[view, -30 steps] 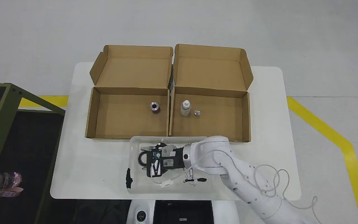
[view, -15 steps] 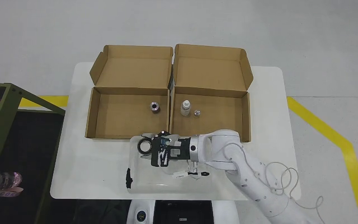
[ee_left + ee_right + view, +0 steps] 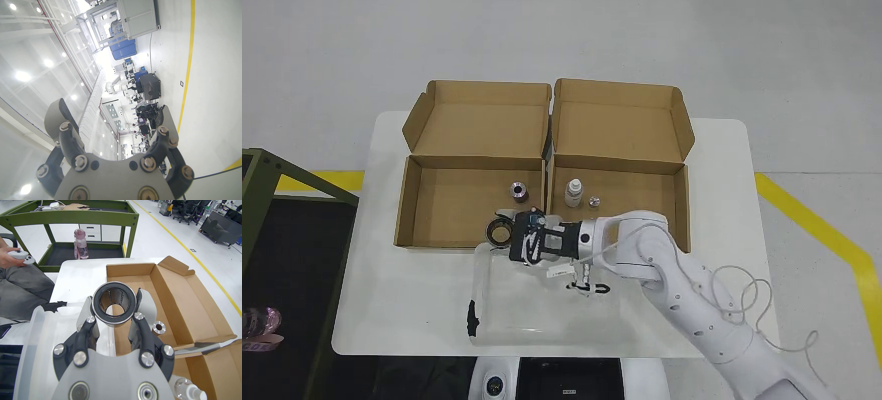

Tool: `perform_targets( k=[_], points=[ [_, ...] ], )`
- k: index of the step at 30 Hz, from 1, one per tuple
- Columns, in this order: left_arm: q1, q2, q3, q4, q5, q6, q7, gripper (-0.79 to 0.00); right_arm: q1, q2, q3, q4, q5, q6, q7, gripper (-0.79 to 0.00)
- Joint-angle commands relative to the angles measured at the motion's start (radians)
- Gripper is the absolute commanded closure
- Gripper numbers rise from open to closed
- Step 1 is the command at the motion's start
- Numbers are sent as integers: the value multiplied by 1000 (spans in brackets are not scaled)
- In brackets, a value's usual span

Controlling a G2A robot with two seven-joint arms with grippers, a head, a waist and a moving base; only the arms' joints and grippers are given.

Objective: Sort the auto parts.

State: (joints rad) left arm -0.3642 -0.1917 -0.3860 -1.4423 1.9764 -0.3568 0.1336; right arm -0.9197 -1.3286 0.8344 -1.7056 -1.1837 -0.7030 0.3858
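- Steel with black end rings, the bearing [image 3: 117, 298] sat clamped between the two fingers of the right gripper [image 3: 504, 232]. The fingers were closed against its sides, and the part filled the gap between them.
- Its bore ran roughly up and down, across the fingers' reach, so one could look straight through it to cardboard beyond.
- The floor of the left box [image 3: 170, 306] lay just ahead of and below the fingertips, with that box's near wall about under the gripper. The clear bin [image 3: 37, 332] lay behind and beneath the wrist.
- A smaller steel bushing [image 3: 159, 328] rested in that box, ahead and a little to one side, apart from the held part.
- To my eye the drop needed only a short push forward over the wall, and the right arm was the one placed for it.
- The left gripper [image 3: 112, 108] hung spread wide, held nothing, and pointed off into the hall.
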Motion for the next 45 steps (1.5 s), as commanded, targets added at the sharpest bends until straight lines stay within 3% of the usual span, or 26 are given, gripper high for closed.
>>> perform_targets(
  k=[1, 17, 34, 45],
  points=[
    [0, 0, 0, 0, 0, 0, 0, -785, 28, -6, -10, 27, 4, 14, 4, 0],
    [0, 0, 0, 0, 0, 0, 0, -785, 187, -59, -109, 239, -8, 80, 53, 0],
    [0, 0, 0, 0, 0, 0, 0, -785, 248, -104, -191, 369, -59, 119, 122, 0],
    [0, 0, 0, 0, 0, 0, 0, -785, 265, -129, -221, 460, -74, 107, 110, -126]
  ],
)
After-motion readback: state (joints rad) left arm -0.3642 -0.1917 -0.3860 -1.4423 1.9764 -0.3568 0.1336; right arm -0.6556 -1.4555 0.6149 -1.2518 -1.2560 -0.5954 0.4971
